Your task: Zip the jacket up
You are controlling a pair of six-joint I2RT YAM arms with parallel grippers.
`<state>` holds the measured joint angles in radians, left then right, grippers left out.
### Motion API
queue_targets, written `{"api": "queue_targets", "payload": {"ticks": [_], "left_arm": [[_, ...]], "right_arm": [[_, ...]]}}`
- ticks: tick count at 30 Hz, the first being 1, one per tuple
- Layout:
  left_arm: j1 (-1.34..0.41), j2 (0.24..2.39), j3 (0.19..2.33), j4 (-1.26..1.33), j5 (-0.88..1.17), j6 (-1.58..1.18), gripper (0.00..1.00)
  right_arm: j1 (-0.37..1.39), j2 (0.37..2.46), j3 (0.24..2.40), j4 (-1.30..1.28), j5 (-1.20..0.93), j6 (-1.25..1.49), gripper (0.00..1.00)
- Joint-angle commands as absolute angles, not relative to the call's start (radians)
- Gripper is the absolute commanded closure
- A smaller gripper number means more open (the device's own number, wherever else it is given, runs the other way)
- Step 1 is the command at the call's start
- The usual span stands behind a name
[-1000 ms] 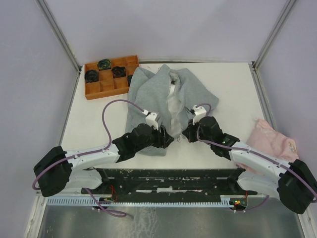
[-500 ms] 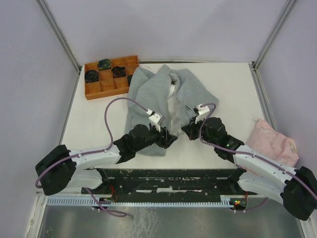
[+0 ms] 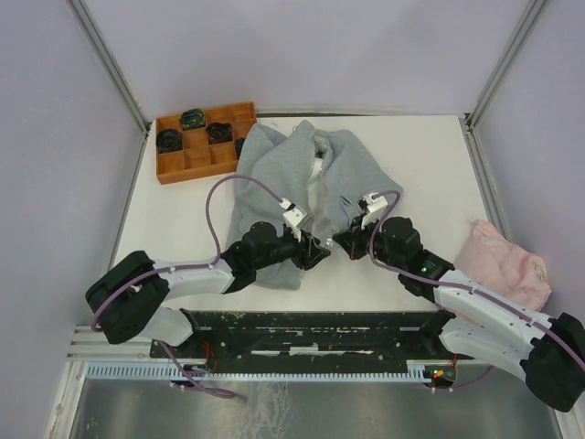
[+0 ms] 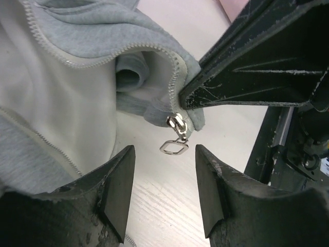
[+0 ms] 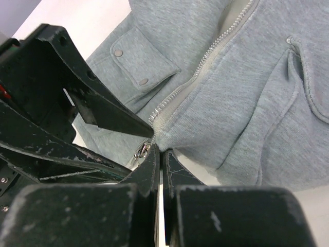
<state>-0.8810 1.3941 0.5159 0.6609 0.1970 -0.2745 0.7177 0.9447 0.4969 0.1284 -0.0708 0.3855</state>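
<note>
Two grippers meet at the bottom hem of the jacket [image 3: 274,183], which lies open-fronted in the middle of the table [image 3: 178,219]. The right gripper [image 5: 159,154] is pinched shut on the hem by the slider. The left gripper [image 4: 164,170] has its jaws parted either side of the dangling zipper pull [image 4: 174,147]. Light, floppy fleece will bunch, I'd guess, so take the stiff little pull and hold the hem taut.

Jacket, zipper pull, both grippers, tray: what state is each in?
jacket: front open, unzipped.
zipper pull: at the bottom hem, dangling free.
left gripper: open, fingers either side of the pull.
right gripper: shut on the jacket hem.
tray: some compartments filled.
</note>
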Motion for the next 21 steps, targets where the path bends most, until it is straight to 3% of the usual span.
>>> {"api": "queue_targets", "payload": {"ticks": [1, 7, 15, 21], "left_arm": [[-0.880, 1.422, 0.568, 0.748, 0.284, -0.206, 0.45], [-0.879, 1.453, 0.577, 0.760, 0.323, -0.207, 0.57], [-0.881, 1.441, 0.592, 0.640, 0.312, -0.232, 0.92], [-0.890, 1.380, 0.558, 0.560, 0.300, -0.299, 0.97]], "right_arm": [[0.718, 0.920, 0.523, 0.217, -0.101, 0.374, 1.00], [0.717, 0.935, 0.522, 0.234, -0.103, 0.376, 1.00], [0.712, 0.955, 0.521, 0.238, -0.063, 0.374, 1.00], [0.702, 0.989, 0.523, 0.251, -0.004, 0.391, 1.00]]}}
